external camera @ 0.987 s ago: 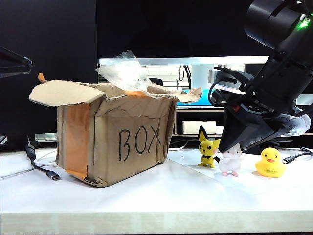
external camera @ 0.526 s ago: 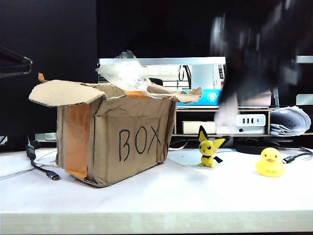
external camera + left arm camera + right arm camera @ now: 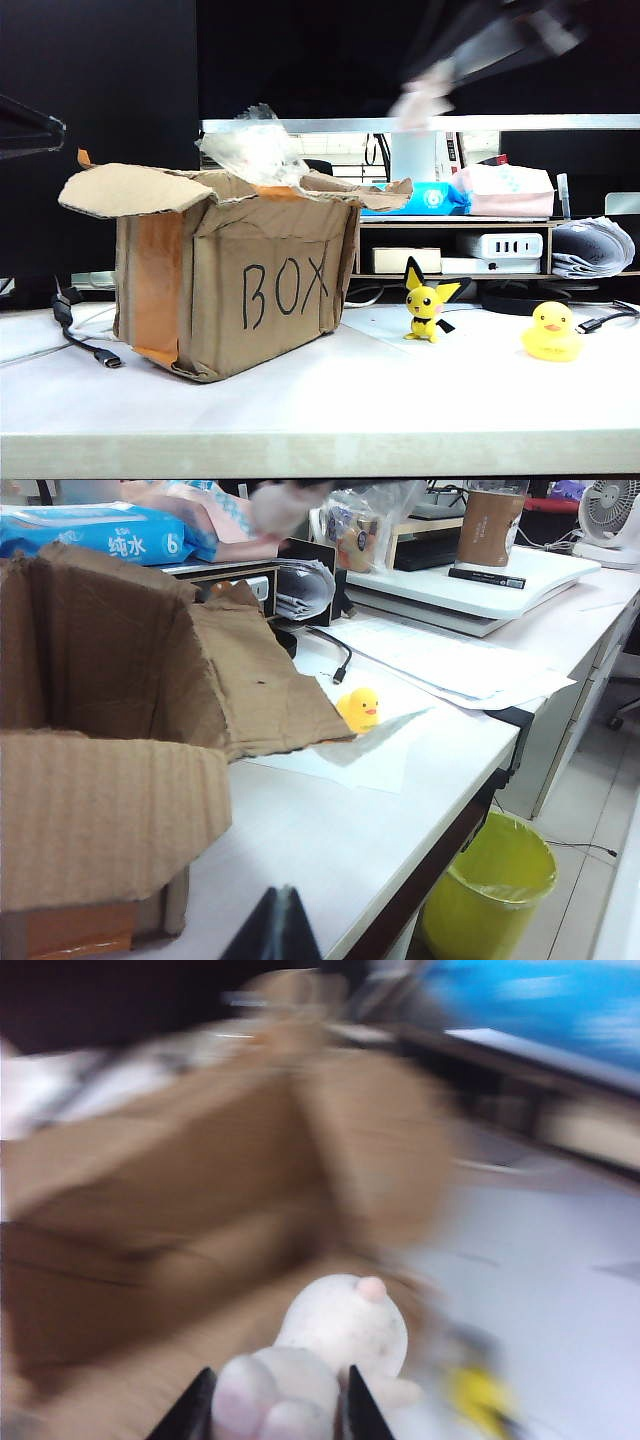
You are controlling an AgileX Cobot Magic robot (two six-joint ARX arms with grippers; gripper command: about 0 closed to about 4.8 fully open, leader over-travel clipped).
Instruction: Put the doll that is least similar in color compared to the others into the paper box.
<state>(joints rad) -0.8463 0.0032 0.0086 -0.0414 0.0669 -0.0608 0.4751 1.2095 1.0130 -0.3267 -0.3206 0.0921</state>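
White surface (image 3: 330,400) with paper box (image 3: 270,290) at left. Right gripper (image 3: 278,1405), motion-blurred high above the box's right edge, has its fingers (image 3: 190,1410) clamped on the doll (image 3: 330,1350); a loose hold at speed could fling it short. Left gripper (image 3: 275,930), near the box, fingers together, empty.

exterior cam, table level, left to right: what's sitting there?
Black cable → paper box → yellow mouse toy → rubber duck. Not on the table: the doll, blurred, held high by the right gripper above the box's right side. Left gripper is partly in view at the far left edge.
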